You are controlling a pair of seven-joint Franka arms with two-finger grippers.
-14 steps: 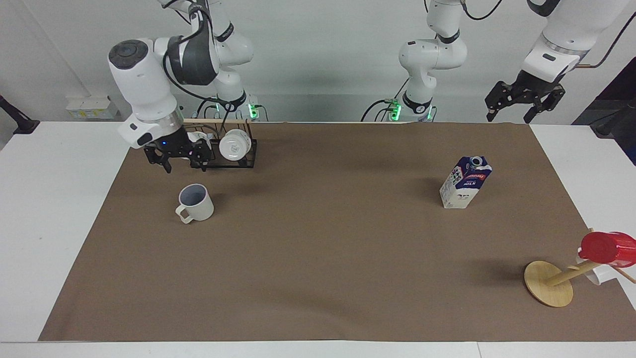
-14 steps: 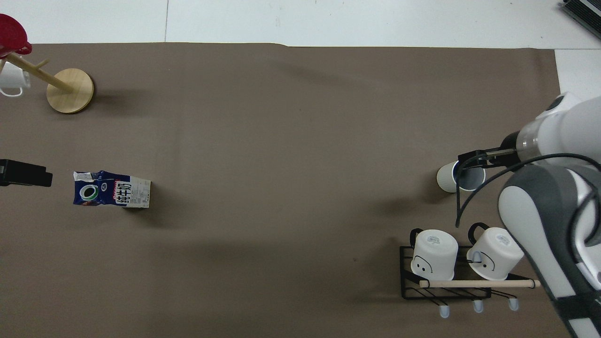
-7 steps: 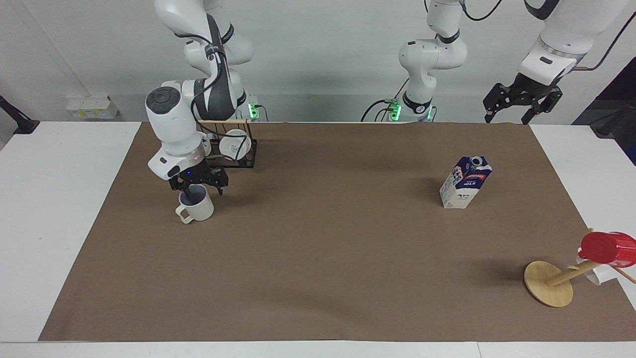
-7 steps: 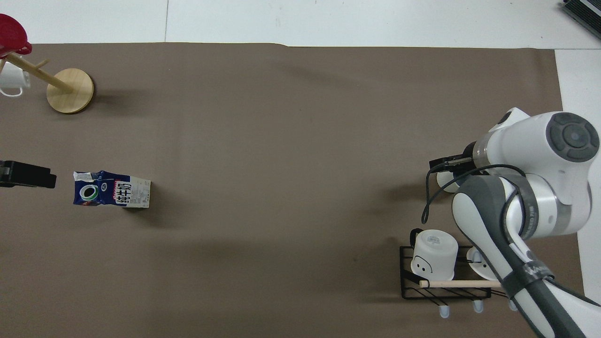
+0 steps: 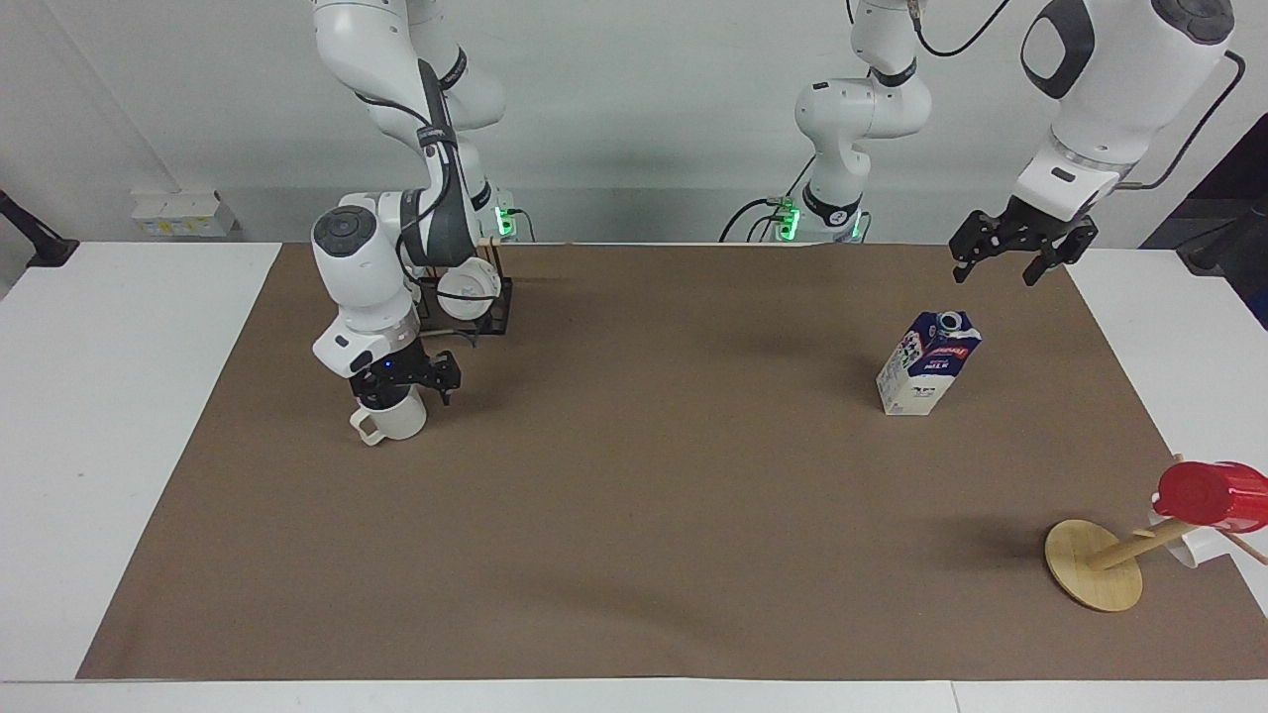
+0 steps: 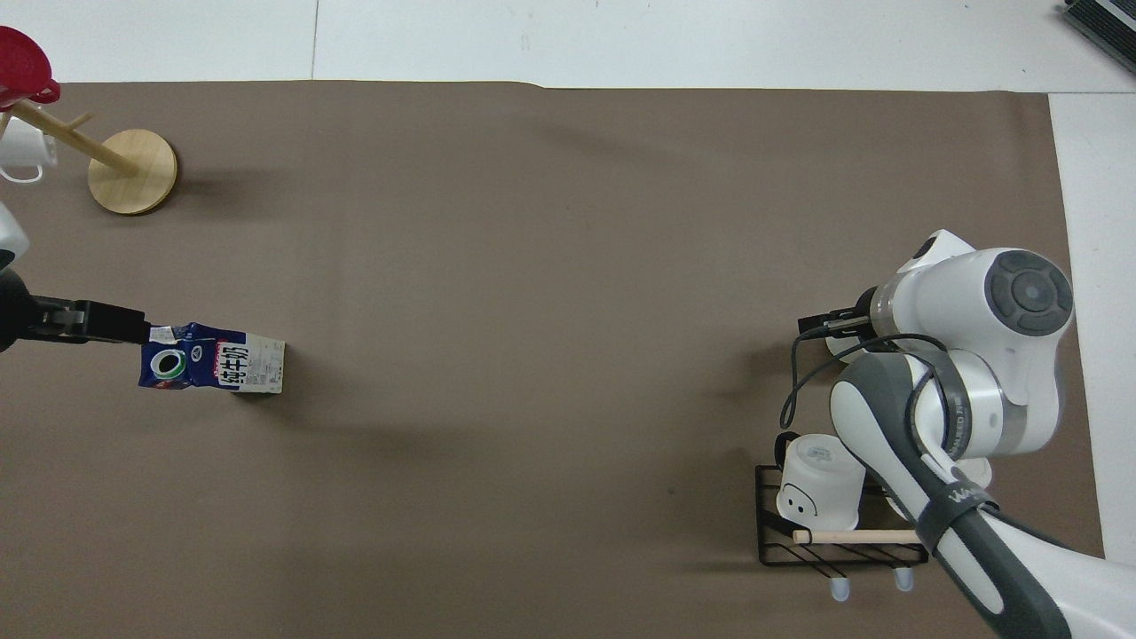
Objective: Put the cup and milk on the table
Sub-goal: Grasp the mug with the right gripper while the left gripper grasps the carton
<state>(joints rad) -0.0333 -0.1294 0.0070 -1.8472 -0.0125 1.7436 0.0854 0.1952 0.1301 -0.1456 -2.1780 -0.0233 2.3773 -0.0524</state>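
The cup stands upright on the brown sheet of the table at the right arm's end, its handle pointing to my right. My right gripper is open and down at the cup's rim, with one finger at the mouth and the other beside the wall. In the overhead view the right arm hides the cup. The milk stands upright toward the left arm's end; it also shows in the overhead view. My left gripper is open in the air, over the sheet by the milk's top.
A black wire rack holding two white mugs stands near the right arm's base. A wooden mug tree with a red cup stands at the left arm's end, farthest from the robots.
My right gripper has come down onto the cup's rim. My left gripper has lowered and moved in toward the milk. The cup and the milk have not moved.
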